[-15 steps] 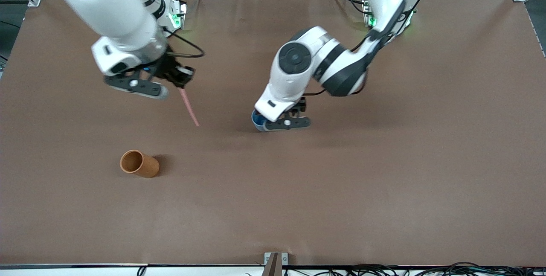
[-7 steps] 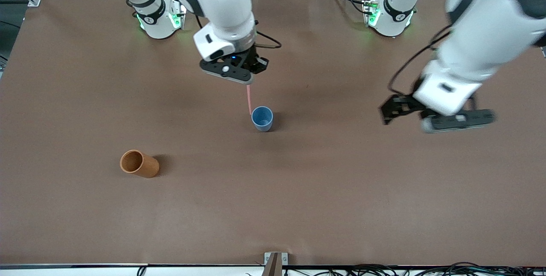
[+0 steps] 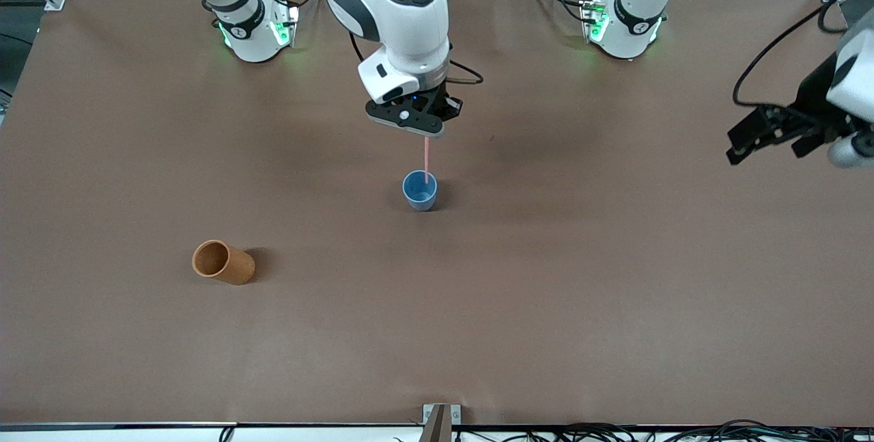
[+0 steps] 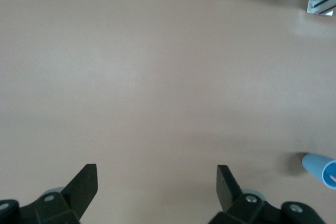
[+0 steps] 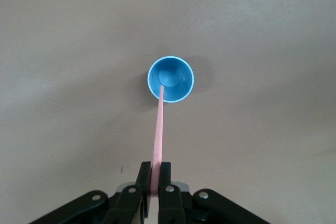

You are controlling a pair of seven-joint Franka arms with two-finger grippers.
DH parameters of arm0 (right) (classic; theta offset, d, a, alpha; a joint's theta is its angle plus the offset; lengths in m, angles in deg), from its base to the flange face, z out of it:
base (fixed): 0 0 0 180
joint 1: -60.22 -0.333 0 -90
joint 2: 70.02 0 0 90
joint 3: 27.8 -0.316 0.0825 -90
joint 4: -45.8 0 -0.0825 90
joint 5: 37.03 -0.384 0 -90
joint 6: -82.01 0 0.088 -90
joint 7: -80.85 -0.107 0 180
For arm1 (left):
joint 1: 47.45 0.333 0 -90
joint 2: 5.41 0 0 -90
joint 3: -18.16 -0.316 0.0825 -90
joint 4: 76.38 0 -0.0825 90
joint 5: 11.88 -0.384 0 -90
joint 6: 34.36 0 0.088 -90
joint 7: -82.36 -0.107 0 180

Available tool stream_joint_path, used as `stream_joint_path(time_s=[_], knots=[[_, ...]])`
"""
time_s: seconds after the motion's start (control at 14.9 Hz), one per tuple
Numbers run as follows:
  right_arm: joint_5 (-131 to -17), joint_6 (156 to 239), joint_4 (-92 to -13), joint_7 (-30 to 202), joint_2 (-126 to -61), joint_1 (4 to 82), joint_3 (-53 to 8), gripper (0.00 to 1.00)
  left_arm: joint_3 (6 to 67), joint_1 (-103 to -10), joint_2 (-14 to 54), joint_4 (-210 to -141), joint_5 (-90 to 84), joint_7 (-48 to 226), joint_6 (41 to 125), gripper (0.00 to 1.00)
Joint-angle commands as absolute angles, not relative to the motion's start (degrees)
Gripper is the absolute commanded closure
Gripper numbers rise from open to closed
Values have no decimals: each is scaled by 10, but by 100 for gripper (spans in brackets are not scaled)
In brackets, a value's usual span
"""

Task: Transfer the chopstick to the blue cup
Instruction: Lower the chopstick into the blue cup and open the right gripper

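The blue cup [image 3: 419,190] stands upright near the middle of the table. My right gripper [image 3: 425,133] hangs over it, shut on the pale pink chopstick [image 3: 427,158], which points straight down with its tip at the cup's mouth. In the right wrist view the chopstick [image 5: 158,129] runs from my gripper [image 5: 155,178] to the rim of the cup [image 5: 170,78]. My left gripper [image 3: 765,138] is open and empty, high over the left arm's end of the table. Its wrist view shows its gripper [image 4: 156,182] spread wide and the cup [image 4: 320,169] at the frame edge.
An orange-brown cup [image 3: 222,261] stands upright toward the right arm's end, nearer the front camera than the blue cup. Cables [image 3: 614,434] run along the table's front edge.
My right gripper carried the chopstick across from the right arm's end to over the blue cup. My left gripper let go of the blue cup and swung away to its own end.
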State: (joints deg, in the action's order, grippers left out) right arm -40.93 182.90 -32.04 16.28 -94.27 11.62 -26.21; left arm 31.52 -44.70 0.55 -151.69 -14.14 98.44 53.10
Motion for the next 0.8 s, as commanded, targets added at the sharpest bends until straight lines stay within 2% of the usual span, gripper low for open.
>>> stream_joint_path(time_s=[0.0,0.27,0.47,0.6,0.67,0.74], knots=[[-408,1833,-320,155,-958,111,-254,98,320,-447,-31,-1537,-145,972,505,0],[-389,1833,-324,156,-979,111,-254,96,320,-450,-33,-1542,-140,940,492,0],[-386,1840,-329,160,-992,111,-254,85,300,-461,-52,-1562,-141,909,481,0],[-384,1849,-335,163,-995,112,-254,83,271,-481,-73,-1595,-139,909,483,0],[-382,1849,-335,163,-995,112,-254,79,269,-482,-78,-1602,-139,909,482,0],[-381,1850,-335,163,-995,114,-254,70,268,-483,-80,-1608,-139,909,482,0]])
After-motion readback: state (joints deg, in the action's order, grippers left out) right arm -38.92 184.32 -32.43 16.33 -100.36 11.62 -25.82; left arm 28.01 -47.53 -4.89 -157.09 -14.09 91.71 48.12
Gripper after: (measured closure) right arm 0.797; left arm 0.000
